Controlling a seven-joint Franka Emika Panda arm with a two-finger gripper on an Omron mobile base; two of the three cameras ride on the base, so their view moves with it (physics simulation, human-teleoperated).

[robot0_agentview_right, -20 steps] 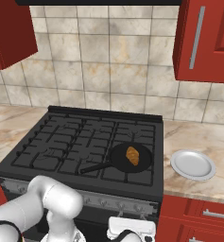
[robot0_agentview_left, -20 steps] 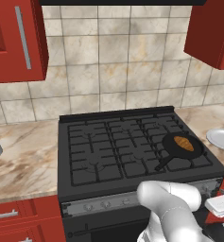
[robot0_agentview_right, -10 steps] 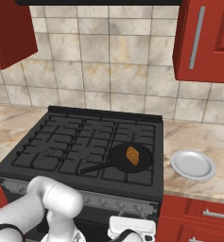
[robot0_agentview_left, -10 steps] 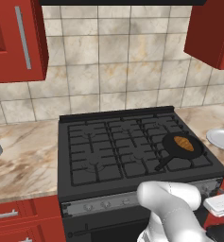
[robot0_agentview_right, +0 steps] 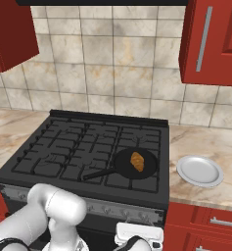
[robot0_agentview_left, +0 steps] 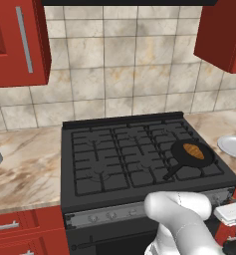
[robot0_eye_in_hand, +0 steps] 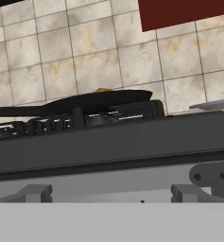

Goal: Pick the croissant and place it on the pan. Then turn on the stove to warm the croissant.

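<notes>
Beige stone tiles with brown veins cover the wall behind the stove (robot0_agentview_left: 139, 159), and glossy red cabinets (robot0_agentview_left: 17, 42) hang at both upper corners. Marbled stone counter (robot0_agentview_left: 25, 169) runs on each side of the range. The stove is wide and matte black, with square grid grates, a raised ledge at the back and a silver front strip (robot0_agentview_left: 114, 214) that carries small round knobs.

On the front right burner stands the pan (robot0_agentview_left: 181, 155), round and black, with its short straight handle (robot0_agentview_right: 99, 173) pointing toward the front left. The croissant (robot0_agentview_left: 193, 151) lies inside the pan, a small golden-orange oval with darker ridges, well within the rim. In the right base view it sits slightly right of the pan's middle (robot0_agentview_right: 137, 162).

A round white plate (robot0_agentview_right: 199, 170) with a smooth shallow rim rests on the counter to the right of the stove, near the pan but apart from it.

The gripper (robot0_agentview_right: 137, 240) is low, in front of the stove below the knob strip, and its jaws stand wide with nothing between them. From the hand view the pan's dark edge (robot0_eye_in_hand: 99, 100) shows just above the grates, with a thin orange sliver of the croissant on top.
</notes>
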